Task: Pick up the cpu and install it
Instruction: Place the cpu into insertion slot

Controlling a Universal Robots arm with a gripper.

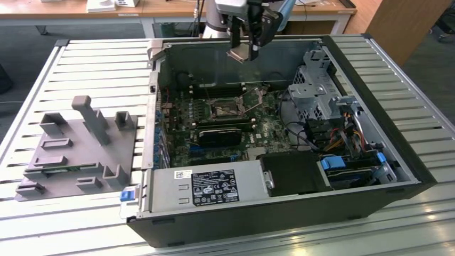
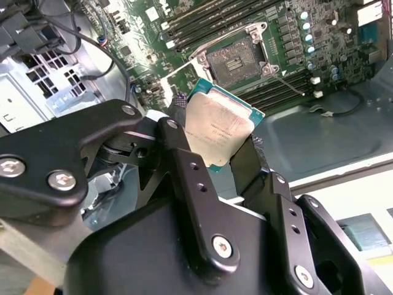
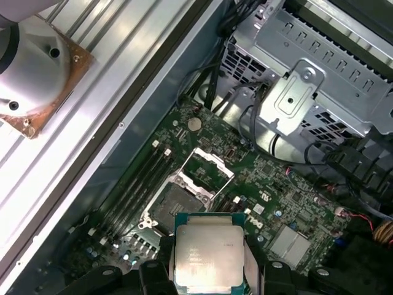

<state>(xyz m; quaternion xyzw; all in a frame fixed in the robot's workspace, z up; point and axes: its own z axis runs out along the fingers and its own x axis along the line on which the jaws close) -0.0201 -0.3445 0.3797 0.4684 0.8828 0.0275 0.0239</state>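
In the exterior view my pincer (image 1: pixel 245 47) hangs over the open computer case (image 1: pixel 284 213), clamped on the cpu (image 1: pixel 239 54). In the second wrist view my fingers (image 2: pixel 184 160) grip its opposite edges. It looks light, stiff and thin-rimmed, with a slick metal lid, and probably fragile underneath. In the first wrist view it's held clear of the open socket (image 3: pixel 178 206).

My gripper (image 3: pixel 207 278) pinches the cpu (image 3: pixel 207 249) by two sides, up above the green board (image 3: pixel 288 196). From it, the open socket (image 3: pixel 174 208) is at eleven o'clock, the metal cage (image 3: pixel 307 92) at one o'clock.
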